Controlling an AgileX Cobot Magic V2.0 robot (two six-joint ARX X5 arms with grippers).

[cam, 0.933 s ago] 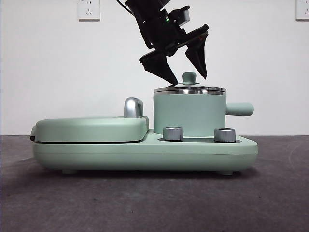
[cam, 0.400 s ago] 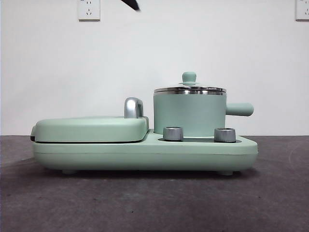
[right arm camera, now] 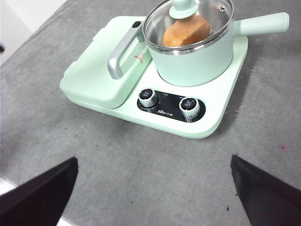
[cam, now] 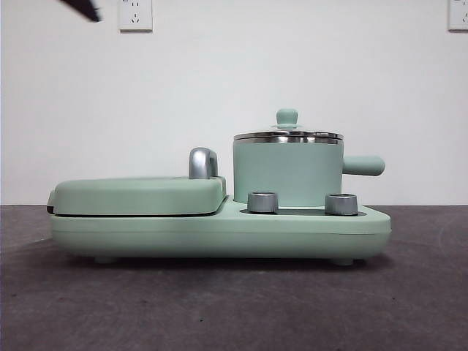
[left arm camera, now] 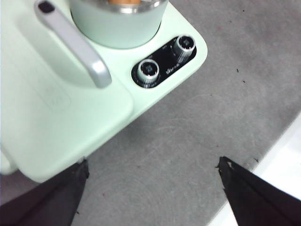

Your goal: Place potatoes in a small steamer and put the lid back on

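Note:
The mint-green steamer [cam: 287,172] stands on the right half of the cooker base, side handle pointing right. The glass lid [cam: 287,134] sits level on its steel rim, knob up. In the right wrist view the orange-brown potato [right arm camera: 186,30] lies inside the steamer [right arm camera: 197,59] under the lid [right arm camera: 182,7]. My right gripper [right arm camera: 154,159] is open and empty, high above the table in front of the cooker. My left gripper [left arm camera: 153,164] is open and empty, above the table beside the cooker. The steamer's wall [left arm camera: 117,23] shows at that picture's edge.
The flat griddle cover [cam: 139,194] with its chrome handle [cam: 202,162] fills the cooker's left half. Two steel dials [cam: 262,202] [cam: 341,203] sit on the base in front of the steamer. A black jaw tip [cam: 84,9] shows at the top left corner.
The gripper that stood open around the lid's knob has risen and gone off to the upper left, leaving only a black tip. The lid stays on the steamer.

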